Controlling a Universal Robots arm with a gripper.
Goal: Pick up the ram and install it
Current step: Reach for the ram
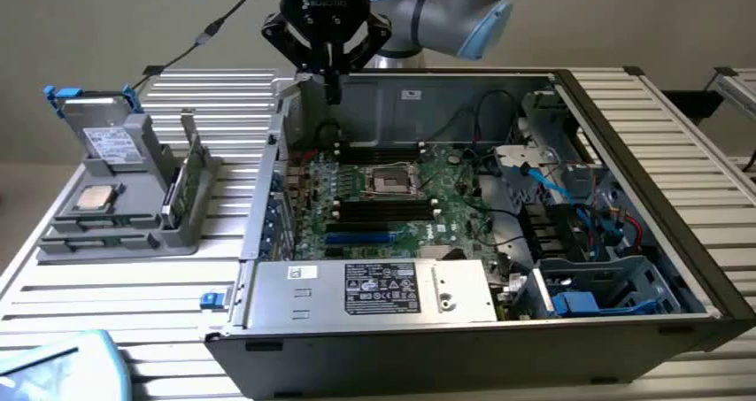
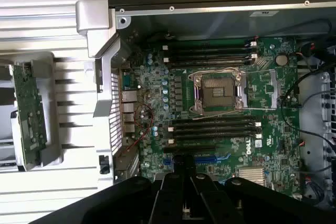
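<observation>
One ram stands on edge in the grey holder, well away from the pincer toward the exterior view's left and lower than its tips. Upright like that, its top edge is free for a pinch from above. Farther from the pincer on the same holder sit the drive and the processor, each in its own recess, apart from the ram. The pincer hangs pointing straight down, its fingers pressed together with nothing between them, above the inside of the open case. Below it lies the board, flat and face up, so its black slots on either side of the socket can be reached from above; they look empty. From the wrist, the ram sits outside the case wall, off to one side of the pincer. By my reading, the ram is not yet picked up.
</observation>
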